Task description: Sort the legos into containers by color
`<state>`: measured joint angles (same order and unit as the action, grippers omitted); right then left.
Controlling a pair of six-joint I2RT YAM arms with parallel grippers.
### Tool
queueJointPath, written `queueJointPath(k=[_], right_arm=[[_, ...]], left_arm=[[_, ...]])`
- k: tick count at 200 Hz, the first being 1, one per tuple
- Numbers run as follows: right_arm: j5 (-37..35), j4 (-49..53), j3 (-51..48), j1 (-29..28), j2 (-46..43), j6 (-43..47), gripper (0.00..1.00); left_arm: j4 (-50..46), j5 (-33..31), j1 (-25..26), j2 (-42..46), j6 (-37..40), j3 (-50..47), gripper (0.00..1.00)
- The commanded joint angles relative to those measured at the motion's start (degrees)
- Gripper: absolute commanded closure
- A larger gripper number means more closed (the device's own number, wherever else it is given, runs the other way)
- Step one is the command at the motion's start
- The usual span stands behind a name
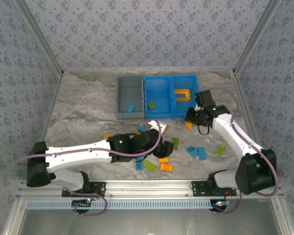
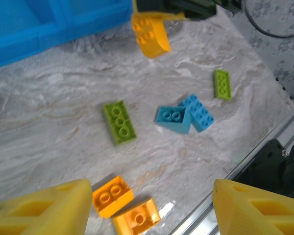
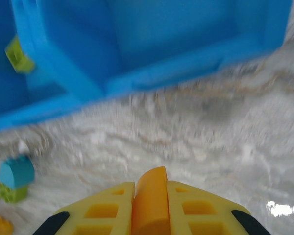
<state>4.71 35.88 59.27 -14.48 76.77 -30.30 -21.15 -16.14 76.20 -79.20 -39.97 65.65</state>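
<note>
**Figure: Colour sort under way, with one orange brick in the right claw**

Read left to right.

Grey-blue bin (image 1: 130, 116): stands at the far edge of the counter (image 1: 78, 112), left of centre.

Left claw (image 2: 151, 196): over the near middle of the counter; released, fingers wide apart, nothing between them.

Bright blue bin (image 1: 161, 115): side by side with the grey-blue bin along the same far edge.

Loose bricks (image 1: 201, 153): scattered across the near half of the counter, toward its near edge.

Right claw (image 3: 149, 188): just before the bright blue bin's near right corner; clenched on one orange brick (image 2: 149, 32).

Handling (judged): the bricks look light, rigid and glossy, so they may slip or pivot in a shallow pinch; they are best taken across the two flat long sides, near mid-length, with the studs left free.

Count, left to right:
- The grey-blue bin holds one blue brick (image 1: 131, 108).
- The bright blue bin's left compartment holds one lime brick (image 1: 151, 105); its right compartment holds one orange frame (image 1: 183, 94).
- Loose on the counter there appear to be three orange, four blue and at least three lime; the left arm may hide more.
- One orange brick is held.
</note>
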Motion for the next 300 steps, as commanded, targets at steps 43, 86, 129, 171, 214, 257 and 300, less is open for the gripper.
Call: queueJointPath(k=[43, 86, 129, 171, 214, 257, 300], right_arm=[[-3.42, -5.03, 18.30, 2.79, 20.42, 1.92, 0.84], [-3.08, -4.30, 24.09, 2.71, 29.44, 1.10, 0.78], [-3.87, -3.06, 25.08, 2.11, 29.22, 1.19, 0.58], [-7.06, 1.42, 27.38, 1.18, 22.05, 1.90, 0.54], [-11.31, 2.97, 24.82, -2.39, 7.13, 3.13, 0.51], [-18.42, 4.47, 13.49, -14.25, -9.82, 1.46, 0.49], [-27.31, 17.07, 3.56, -25.80, -23.75, -8.73, 0.47]], left_arm=[[1.22, -0.98, -0.36, -9.80, 7.12, 12.12, 0.34], [0.41, -1.06, -0.42, -11.77, 7.38, 13.42, 0.34], [-1.89, -2.83, -0.84, -10.11, 6.01, 12.23, 0.33], [-5.86, -4.54, -2.66, -5.91, 3.01, 9.92, 0.34], [-11.02, -4.86, -7.15, 0.81, -2.12, 4.89, 0.33], [-15.21, -2.04, -11.51, 4.02, -3.55, 0.53, 0.33], [-8.75, 11.45, -10.55, -2.11, 2.92, 2.37, 0.31]])
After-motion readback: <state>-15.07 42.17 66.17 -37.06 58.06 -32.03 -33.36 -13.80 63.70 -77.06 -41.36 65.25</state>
